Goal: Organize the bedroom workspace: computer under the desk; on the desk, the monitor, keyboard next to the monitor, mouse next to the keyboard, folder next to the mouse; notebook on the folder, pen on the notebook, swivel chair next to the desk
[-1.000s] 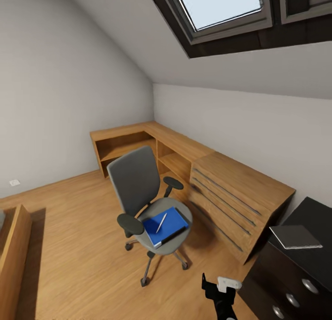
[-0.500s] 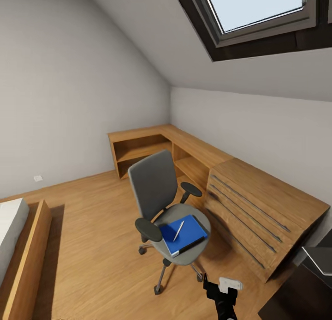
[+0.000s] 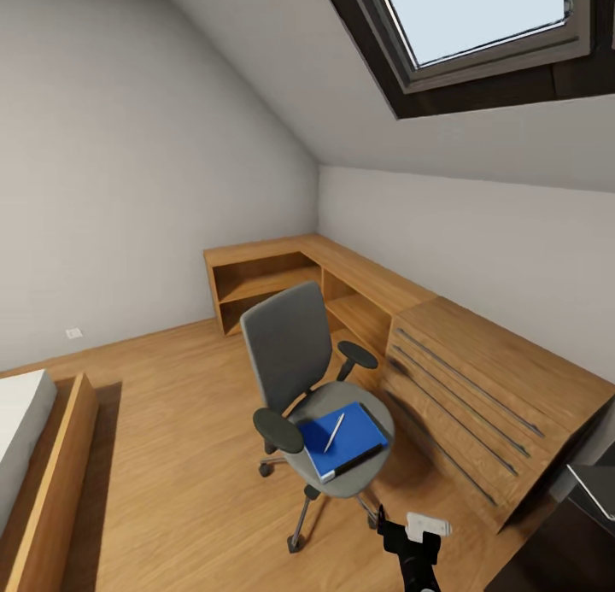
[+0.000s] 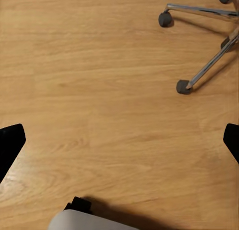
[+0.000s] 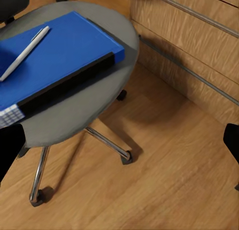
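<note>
One swivel chair (image 3: 307,387) stands on the wooden floor (image 3: 171,455) just ahead of the right gripper (image 3: 412,536), with a grey back and seat, two black armrests and a chrome star base on black casters. On its seat lies one bright blue folder (image 3: 342,439), and one slim pale pen (image 3: 334,430) lies slanted on top of it. The right wrist view adds what the head view does not: the folder (image 5: 55,56) has a thick black edge facing the gripper, and the pen (image 5: 24,52) rests flat on the blue cover, touching it; the seat's grey rim (image 5: 79,115) juts out past the folder. In that view the right gripper (image 5: 119,140) stands with its two dark fingertips at the opposite picture edges, wide apart and holding nothing, above the floor beside the chair base. The left wrist view shows the left gripper (image 4: 119,138) likewise spread wide and empty over bare floor, with four casters of the chair base (image 4: 199,46) a little way beyond it. Further from the right gripper, behind the chair, one light wooden cabinet run (image 3: 444,353) with drawers and open shelves lines the corner. One skylight (image 3: 478,28) sits in the sloped ceiling, and a bed's wooden frame (image 3: 51,489) lies well off to the left.
</note>
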Controlling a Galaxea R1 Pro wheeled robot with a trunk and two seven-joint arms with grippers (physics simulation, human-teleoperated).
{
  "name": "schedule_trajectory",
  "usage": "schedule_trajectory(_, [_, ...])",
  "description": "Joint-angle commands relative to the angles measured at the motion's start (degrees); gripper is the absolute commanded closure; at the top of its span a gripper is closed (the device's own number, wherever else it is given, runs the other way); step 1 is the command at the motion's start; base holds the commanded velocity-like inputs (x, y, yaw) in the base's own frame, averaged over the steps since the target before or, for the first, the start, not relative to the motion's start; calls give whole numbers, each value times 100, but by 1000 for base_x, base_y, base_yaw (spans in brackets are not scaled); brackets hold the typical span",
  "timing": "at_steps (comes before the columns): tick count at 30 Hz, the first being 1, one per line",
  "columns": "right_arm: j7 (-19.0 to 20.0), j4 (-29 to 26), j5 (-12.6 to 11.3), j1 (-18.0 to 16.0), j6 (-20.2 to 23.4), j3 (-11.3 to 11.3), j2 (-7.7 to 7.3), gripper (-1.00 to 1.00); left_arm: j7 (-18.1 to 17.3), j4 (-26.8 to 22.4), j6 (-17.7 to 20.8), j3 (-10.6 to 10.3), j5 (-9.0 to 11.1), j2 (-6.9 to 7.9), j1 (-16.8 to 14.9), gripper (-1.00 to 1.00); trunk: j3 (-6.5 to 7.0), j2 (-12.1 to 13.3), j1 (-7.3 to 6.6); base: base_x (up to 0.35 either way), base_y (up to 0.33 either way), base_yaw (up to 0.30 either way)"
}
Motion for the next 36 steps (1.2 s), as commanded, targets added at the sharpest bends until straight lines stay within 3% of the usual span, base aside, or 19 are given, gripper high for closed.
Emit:
schedule_trajectory(1, [-19, 9, -43, -7, -20, 50, 0, -100, 38, -10, -9, -16, 7, 3, 2, -100, 1, -5, 3, 237, 0, 0])
schedule_trajectory(14, [-19, 7, -40, -7, -21, 50, 4, -100, 34, -10, -5, -16, 7, -2, 2, -100, 18, -5, 3, 275, 74, 0])
schedule_trajectory(27, [-19, 7, -43, -7, -21, 50, 4, -100, 33, -10, -3, -16, 7, -3, 2, -100, 18, -5, 3, 62, 7, 0])
schedule_trajectory(36, [-19, 7, -47, -7, -21, 50, 5, -100, 39, -10, 3, -16, 7, -7, 2, -100, 18, -5, 3, 0, 0, 221])
